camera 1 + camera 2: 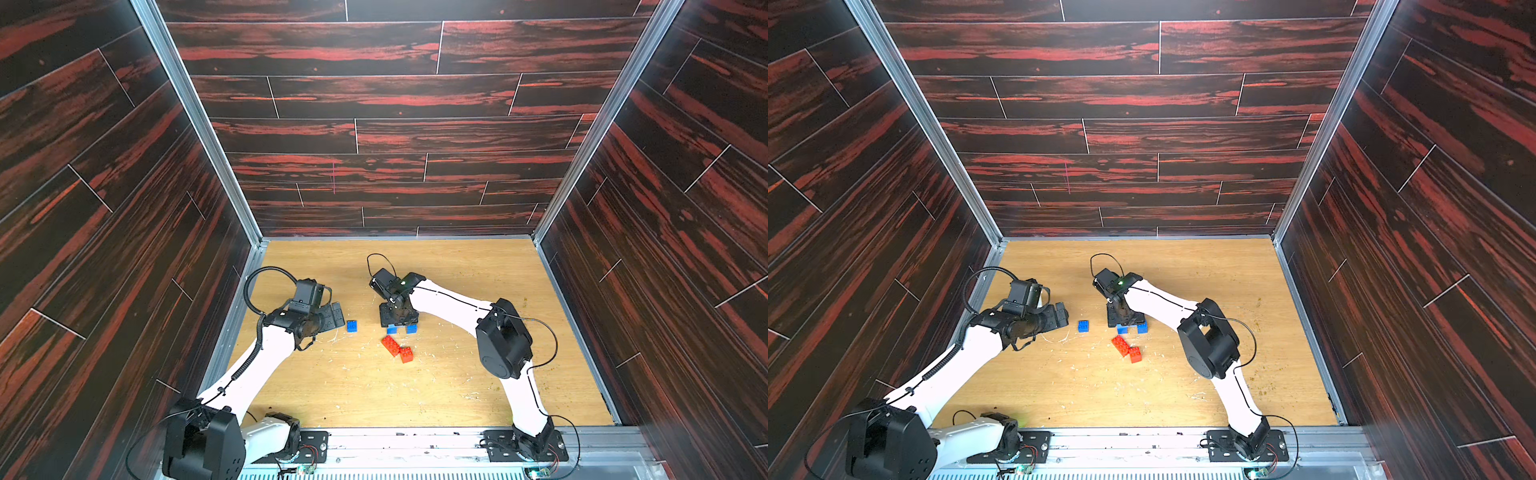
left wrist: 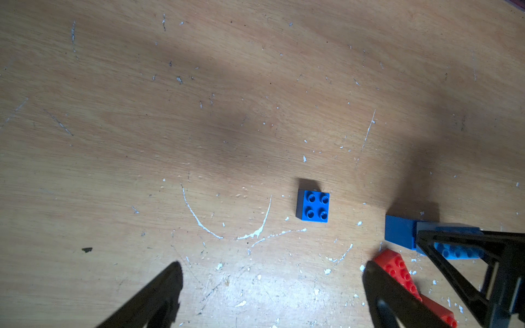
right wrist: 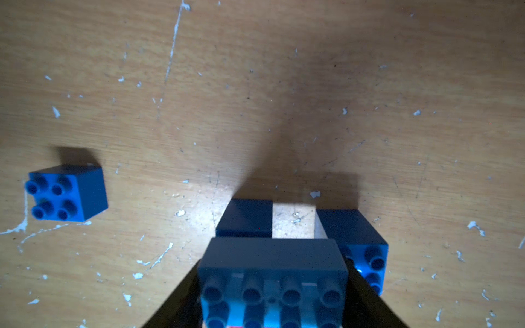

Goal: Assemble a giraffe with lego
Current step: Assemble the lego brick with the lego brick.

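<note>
My right gripper (image 1: 398, 321) (image 3: 274, 298) is shut on the long light blue brick (image 3: 272, 272), gripping its two short ends. It holds that brick over two dark blue bricks (image 3: 245, 218) (image 3: 356, 235) that stand side by side with a gap between them. The studs of one of them still show beside the held brick, and I cannot tell whether the bricks touch. A loose dark blue brick (image 1: 352, 326) (image 2: 312, 206) lies studs up in front of my open, empty left gripper (image 1: 337, 315) (image 2: 272, 267). A long red brick (image 1: 390, 345) and a small red brick (image 1: 406, 354) lie touching, nearer the front.
The wooden table (image 1: 478, 386) is scratched and flecked with white bits. Dark panelled walls (image 1: 374, 124) close in three sides, with metal rails along the table's edges. Both arm bases (image 1: 523, 449) sit on the front rail.
</note>
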`<state>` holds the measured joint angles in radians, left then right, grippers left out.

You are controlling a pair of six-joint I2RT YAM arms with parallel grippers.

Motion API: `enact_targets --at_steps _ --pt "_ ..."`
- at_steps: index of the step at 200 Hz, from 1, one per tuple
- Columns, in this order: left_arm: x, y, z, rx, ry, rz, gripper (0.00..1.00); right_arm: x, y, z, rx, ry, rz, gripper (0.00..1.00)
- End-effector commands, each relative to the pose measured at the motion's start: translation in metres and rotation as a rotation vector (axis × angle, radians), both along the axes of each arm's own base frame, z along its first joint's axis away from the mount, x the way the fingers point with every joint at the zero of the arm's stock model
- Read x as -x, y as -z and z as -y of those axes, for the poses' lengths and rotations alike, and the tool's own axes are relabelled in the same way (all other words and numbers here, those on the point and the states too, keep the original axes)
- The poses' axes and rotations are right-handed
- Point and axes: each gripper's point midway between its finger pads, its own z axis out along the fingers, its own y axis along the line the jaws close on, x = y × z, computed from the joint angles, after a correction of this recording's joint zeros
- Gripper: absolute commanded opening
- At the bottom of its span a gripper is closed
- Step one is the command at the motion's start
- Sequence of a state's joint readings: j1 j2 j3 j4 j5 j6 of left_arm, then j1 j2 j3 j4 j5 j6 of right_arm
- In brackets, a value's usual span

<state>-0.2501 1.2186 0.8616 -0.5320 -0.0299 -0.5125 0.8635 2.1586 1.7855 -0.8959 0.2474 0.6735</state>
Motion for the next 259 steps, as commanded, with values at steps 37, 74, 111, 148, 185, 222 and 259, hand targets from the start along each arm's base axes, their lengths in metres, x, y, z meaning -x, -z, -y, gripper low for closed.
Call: enact_targets --at_steps 37,74,111,148,185,222,259 --pt "0.001 -0.010 -0.001 -0.014 0.004 0.009 1.00 0.009 0.025 0.007 0.036 0.017 -0.054 0.50" --pt "0.001 -0.010 -0.001 -0.015 0.006 0.009 1.00 0.013 0.035 0.001 0.025 0.000 -0.087 0.49" --pt "0.001 -0.010 -0.002 -0.016 0.004 0.013 1.00 0.015 0.036 -0.002 0.035 -0.081 -0.101 0.49" --pt "0.001 -0.011 -0.002 -0.018 0.003 0.016 1.00 0.008 0.032 0.025 0.160 -0.111 -0.057 0.49" --pt "0.000 -0.012 -0.002 -0.020 0.003 0.017 1.00 0.005 0.019 0.028 0.091 -0.095 -0.049 0.49" --pt "0.000 -0.011 -0.002 -0.024 0.002 0.015 1.00 0.007 0.016 0.027 0.036 -0.075 -0.057 0.49" --pt "-0.001 -0.012 -0.002 -0.021 0.003 0.016 1.00 0.010 0.031 0.027 0.044 -0.082 -0.099 0.49"
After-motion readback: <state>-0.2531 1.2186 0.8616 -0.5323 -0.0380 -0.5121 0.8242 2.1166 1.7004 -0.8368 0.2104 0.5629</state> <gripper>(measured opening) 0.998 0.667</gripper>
